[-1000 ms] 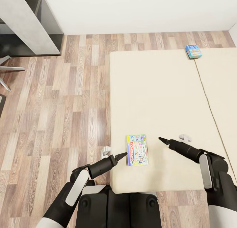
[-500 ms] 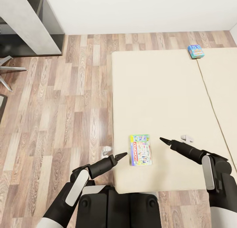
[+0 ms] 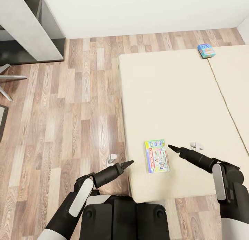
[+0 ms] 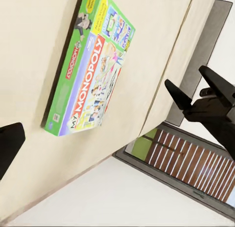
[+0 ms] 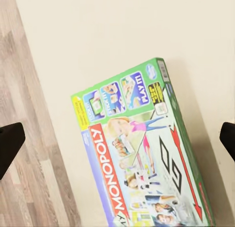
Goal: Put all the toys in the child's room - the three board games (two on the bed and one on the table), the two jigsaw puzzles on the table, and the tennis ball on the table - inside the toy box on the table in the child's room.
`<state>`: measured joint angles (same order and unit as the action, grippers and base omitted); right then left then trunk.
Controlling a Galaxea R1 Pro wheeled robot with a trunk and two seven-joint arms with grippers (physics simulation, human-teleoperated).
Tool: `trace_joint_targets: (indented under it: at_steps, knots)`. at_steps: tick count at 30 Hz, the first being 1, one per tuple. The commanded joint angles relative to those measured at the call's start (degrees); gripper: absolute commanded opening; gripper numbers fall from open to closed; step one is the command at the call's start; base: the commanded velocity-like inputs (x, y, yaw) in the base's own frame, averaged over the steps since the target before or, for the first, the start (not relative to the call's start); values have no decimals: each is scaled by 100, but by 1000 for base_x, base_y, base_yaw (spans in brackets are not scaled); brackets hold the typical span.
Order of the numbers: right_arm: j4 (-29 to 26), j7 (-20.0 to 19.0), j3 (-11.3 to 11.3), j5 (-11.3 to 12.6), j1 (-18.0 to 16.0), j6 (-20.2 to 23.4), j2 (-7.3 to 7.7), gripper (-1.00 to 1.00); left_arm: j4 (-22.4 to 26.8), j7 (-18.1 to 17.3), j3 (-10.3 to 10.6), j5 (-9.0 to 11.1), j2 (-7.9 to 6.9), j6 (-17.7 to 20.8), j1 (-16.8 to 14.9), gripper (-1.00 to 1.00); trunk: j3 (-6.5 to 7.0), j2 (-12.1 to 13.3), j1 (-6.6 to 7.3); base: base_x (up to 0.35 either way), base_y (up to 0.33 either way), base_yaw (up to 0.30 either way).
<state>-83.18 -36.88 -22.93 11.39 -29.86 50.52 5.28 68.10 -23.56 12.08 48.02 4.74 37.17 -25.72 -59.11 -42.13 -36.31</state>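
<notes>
Both grippers, left (image 3: 130, 162) & right (image 3: 171, 147), hang with jaws spread, nothing between them, flanking the Monopoly box (image 3: 157, 156), which lies flat on the bed (image 3: 180, 101) near its foot edge. Since 1 s ago the whole view slid, so my base moved, not the box. Blue game (image 3: 205, 50) sits well beyond the Monopoly box, probably near the mattress seam. I think the pickup comes next.

Wood plank floor (image 3: 69, 112), white wall (image 3: 145, 10) at far side. Chair legs (image 3: 8, 84) at far left edge, on the floor near the dark cabinet.
</notes>
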Motion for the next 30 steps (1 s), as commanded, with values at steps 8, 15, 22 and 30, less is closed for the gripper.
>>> trace_joint_targets:
  at_steps: [8,15,22,30]
  knots:
    - [-5,-19,-9,4,-3,36,-1,100,1,1,-4,32,1,36,-1,100,-3,-4,-1,0,282,-243]
    - [-5,-20,-10,4,-3,36,-1,100,2,1,-3,32,1,36,-2,100,-3,-4,-1,0,287,-267]
    - [-5,-20,-10,4,-3,37,-1,100,2,1,0,32,1,36,-3,100,-3,-4,-1,0,288,-276]
    - [-5,-20,-10,4,-3,37,-1,100,2,1,3,32,1,36,1,100,-3,-4,-1,0,289,-279]
